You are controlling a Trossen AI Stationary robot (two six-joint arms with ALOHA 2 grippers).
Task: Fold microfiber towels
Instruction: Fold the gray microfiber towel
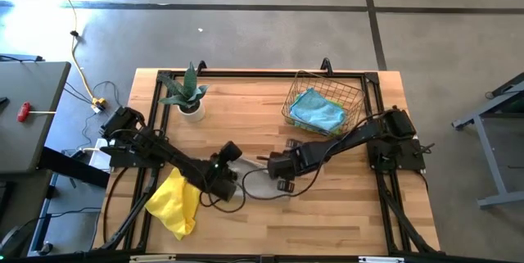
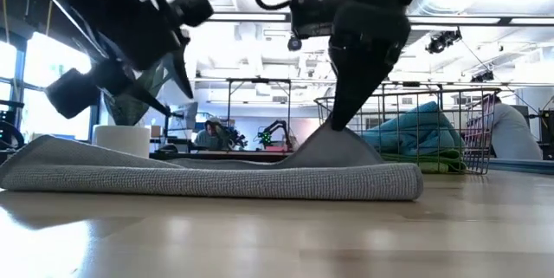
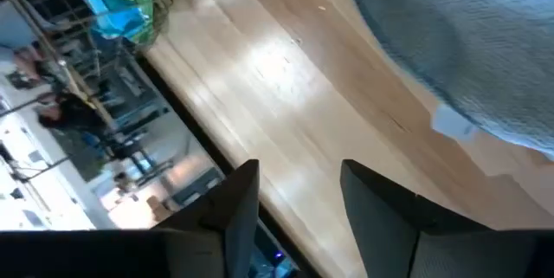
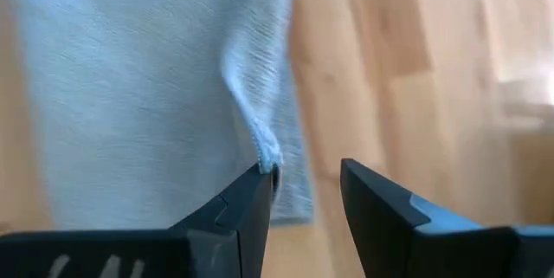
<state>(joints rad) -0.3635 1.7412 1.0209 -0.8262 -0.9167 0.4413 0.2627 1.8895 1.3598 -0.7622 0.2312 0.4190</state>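
Note:
A grey microfiber towel lies on the wooden table between my two grippers; in the low view it lies flat except for one raised peak. My right gripper points down at that peak with its fingers apart. My left gripper is open and empty above the towel's left part, clear of it. A crumpled yellow towel lies at the near left. A light blue towel and a green one lie in the wire basket. My right gripper touches the grey towel with one finger only. A puckered fold near the towel's edge rises to that fingertip; the other finger stands clear. The fingers come from above, pointing down. The rest of the towel lies on the table.
A potted plant stands at the far left of the table. The wire basket stands at the far right. A black frame runs along the table's edges. Bare wood lies toward the near right.

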